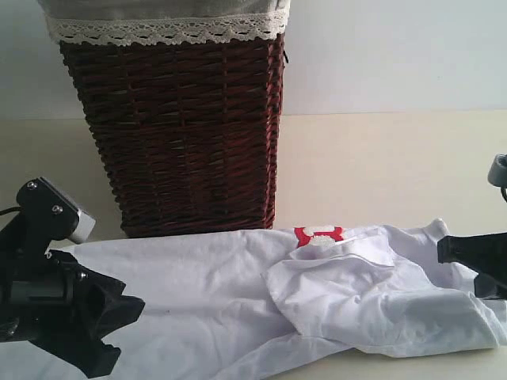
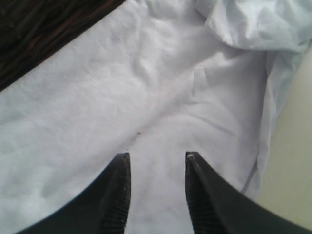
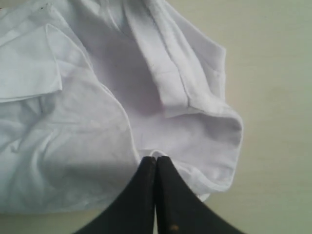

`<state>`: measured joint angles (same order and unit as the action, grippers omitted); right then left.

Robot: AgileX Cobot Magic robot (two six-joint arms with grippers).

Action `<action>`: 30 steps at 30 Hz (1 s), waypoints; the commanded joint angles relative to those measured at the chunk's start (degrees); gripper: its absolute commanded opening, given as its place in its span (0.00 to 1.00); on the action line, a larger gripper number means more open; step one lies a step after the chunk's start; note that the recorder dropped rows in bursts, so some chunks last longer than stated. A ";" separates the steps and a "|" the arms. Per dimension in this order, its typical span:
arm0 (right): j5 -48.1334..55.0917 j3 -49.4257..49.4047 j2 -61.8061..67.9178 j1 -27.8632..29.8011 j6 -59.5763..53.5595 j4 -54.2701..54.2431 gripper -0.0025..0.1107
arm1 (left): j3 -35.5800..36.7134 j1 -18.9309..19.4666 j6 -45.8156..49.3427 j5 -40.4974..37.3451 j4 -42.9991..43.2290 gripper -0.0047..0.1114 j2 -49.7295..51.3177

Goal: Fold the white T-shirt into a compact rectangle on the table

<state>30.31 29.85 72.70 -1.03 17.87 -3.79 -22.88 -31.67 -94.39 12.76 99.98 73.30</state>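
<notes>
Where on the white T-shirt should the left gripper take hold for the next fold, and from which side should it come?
Probably the free edge of the white T-shirt beside the open left gripper, approached from the table side. Under the jaws the cloth lies flat and smooth, with no ridge to pinch; the edge offers a lip.

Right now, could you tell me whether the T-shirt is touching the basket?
Touching: the left wrist view shows the T-shirt lying right against the basket, with no gap between.

Wicker basket blocks rear; table beside seemingly open.
</notes>
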 commanded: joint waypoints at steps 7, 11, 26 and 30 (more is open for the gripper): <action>-2.11 -0.28 3.98 2.77 -7.50 -3.01 0.02 | 0.21 -0.26 -0.47 0.10 -0.03 0.37 0.05; -3.29 -0.28 3.98 2.77 -7.89 -2.71 0.02 | 0.21 -0.26 -0.47 0.10 -0.03 0.37 0.05; -3.29 1.07 6.02 7.79 0.00 8.65 0.12 | 0.21 -0.26 -0.59 0.10 -0.03 0.37 0.05; 1.55 4.87 7.88 10.46 -10.97 0.34 0.41 | 0.21 -0.26 -0.59 0.10 -0.03 0.37 0.05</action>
<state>29.28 32.34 79.55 8.39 13.04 0.75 -22.88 -31.67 -94.42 12.89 99.98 73.30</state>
